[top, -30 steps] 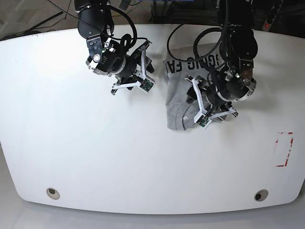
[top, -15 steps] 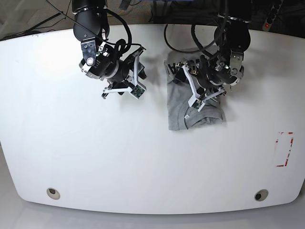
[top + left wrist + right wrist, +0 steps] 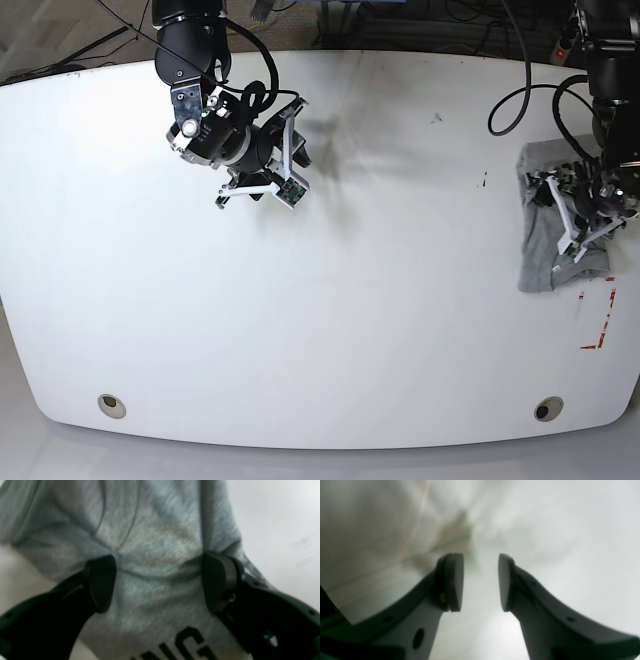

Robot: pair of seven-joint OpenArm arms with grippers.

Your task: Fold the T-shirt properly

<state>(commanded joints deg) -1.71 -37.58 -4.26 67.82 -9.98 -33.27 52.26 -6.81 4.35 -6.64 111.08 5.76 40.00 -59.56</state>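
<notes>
The T-shirt (image 3: 538, 258) is a folded heather-grey bundle lying near the table's right edge. My left gripper (image 3: 572, 232) sits right on top of it. In the left wrist view its black fingers (image 3: 100, 582) stand wide apart, open, with creased grey fabric of the T-shirt (image 3: 155, 535) spanning the gap and black letters showing below. My right gripper (image 3: 298, 155) hovers over bare table at the upper left, far from the shirt. In the right wrist view the right gripper (image 3: 481, 582) is open by a narrow gap with nothing in it.
A red tape mark (image 3: 598, 318) lies on the white table (image 3: 330, 330) just below the shirt, close to the right edge. Two round holes (image 3: 112, 405) (image 3: 545, 410) sit near the front edge. Cables hang behind the table's far edge.
The left gripper and the folded shirt under it have shifted from the table's middle to its far right. The right arm has stayed almost still.
</notes>
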